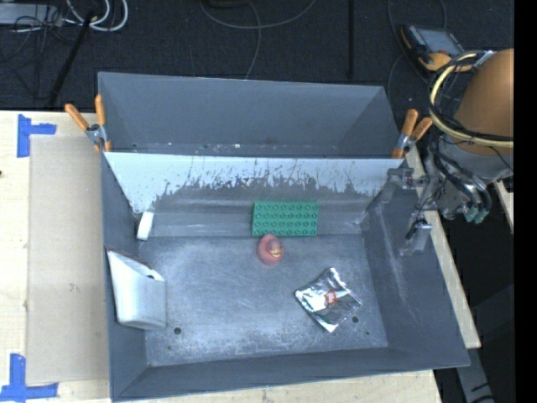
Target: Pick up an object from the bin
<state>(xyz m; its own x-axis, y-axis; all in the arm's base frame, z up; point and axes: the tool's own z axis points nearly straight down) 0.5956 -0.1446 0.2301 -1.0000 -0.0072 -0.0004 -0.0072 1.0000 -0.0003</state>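
Five loose things are seen in a grey bin [252, 133]. At the left wall a small white block [143, 224] is leaned on the slope, and below it a curled white sheet [138, 290] is laid on the floor. At the middle, a green studded plate [285, 219] is set flat against the foot of the back slope, with a small pink ball [270, 248] just in front of it; its make cannot be told. Right of centre, a crumpled foil wrapper [329, 300] is spread on the floor, its print unreadable. Over the right wall the tool [417, 229] is hung, well apart from all five, the wrapper nearest. Whether it is released or clenched cannot be told. The arm [457, 191] and its orange cover [491, 91] are cut off at the right.
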